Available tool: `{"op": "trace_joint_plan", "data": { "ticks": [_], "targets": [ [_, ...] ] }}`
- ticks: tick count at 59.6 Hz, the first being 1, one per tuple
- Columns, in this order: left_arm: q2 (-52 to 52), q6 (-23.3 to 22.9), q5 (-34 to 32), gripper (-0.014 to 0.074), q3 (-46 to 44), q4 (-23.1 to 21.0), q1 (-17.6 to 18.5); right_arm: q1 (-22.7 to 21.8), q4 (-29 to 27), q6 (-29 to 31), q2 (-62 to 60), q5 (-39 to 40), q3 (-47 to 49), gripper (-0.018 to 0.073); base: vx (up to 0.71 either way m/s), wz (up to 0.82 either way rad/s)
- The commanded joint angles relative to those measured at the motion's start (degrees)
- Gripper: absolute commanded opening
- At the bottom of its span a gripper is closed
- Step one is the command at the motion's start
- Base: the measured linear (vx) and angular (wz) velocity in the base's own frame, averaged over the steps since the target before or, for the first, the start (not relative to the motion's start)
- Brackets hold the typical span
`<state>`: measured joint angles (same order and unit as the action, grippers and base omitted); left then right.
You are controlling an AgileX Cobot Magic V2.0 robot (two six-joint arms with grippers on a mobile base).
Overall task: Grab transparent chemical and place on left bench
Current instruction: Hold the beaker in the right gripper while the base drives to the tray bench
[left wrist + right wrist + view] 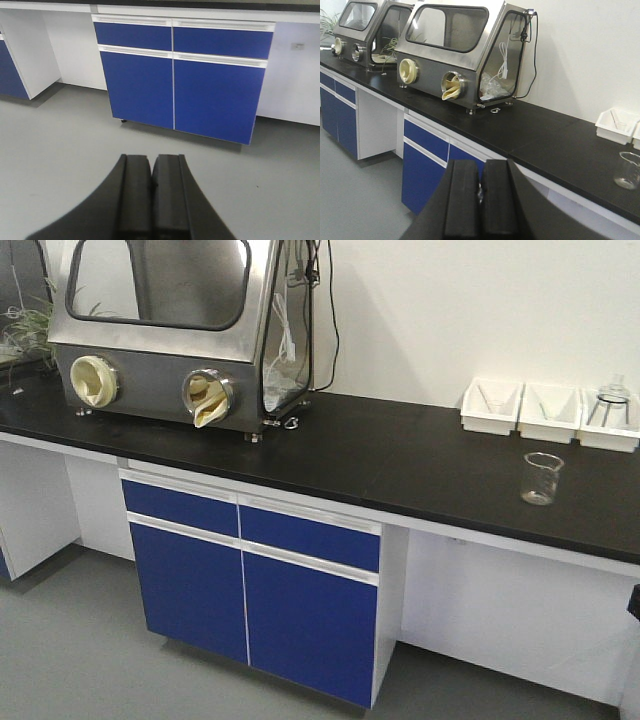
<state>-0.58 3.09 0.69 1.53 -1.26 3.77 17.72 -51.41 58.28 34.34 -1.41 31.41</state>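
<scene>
In the right wrist view my right gripper is shut, and a thin translucent sliver, the transparent chemical, shows pinched between its black pads. Most of it is hidden by the fingers. The gripper hangs in front of the left bench, off its front edge and above the blue cabinets. The front view shows that bench as a black worktop against a white wall. My left gripper is shut on nothing, over the grey floor and facing the blue cabinet doors.
A steel glove box takes up the bench's left part. Three white bins line the back right, the rightmost holding glassware. A clear beaker stands in front of them. A second glove box stands further left.
</scene>
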Motion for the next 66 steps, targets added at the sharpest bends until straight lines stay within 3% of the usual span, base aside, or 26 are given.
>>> {"op": "trace_joint_plan", "data": {
  "ticks": [1, 27, 66],
  "targets": [
    [-1.10, -0.45, -4.49, -0.0003, 0.93, -0.04, 0.10, -0.18, 0.14, 0.30, -0.05, 2.89, 1.72, -0.0004, 0.37, 0.13],
    [-1.10, -0.45, -4.49, -0.0003, 0.93, -0.04, 0.10, -0.18, 0.14, 0.30, -0.05, 2.89, 1.72, -0.0004, 0.43, -0.08],
    [-1.10, -0.45, -4.49, -0.0003, 0.93, -0.04, 0.10, -0.18, 0.14, 0.30, -0.05, 2.89, 1.72, -0.0004, 0.43, -0.32]
  ]
}}
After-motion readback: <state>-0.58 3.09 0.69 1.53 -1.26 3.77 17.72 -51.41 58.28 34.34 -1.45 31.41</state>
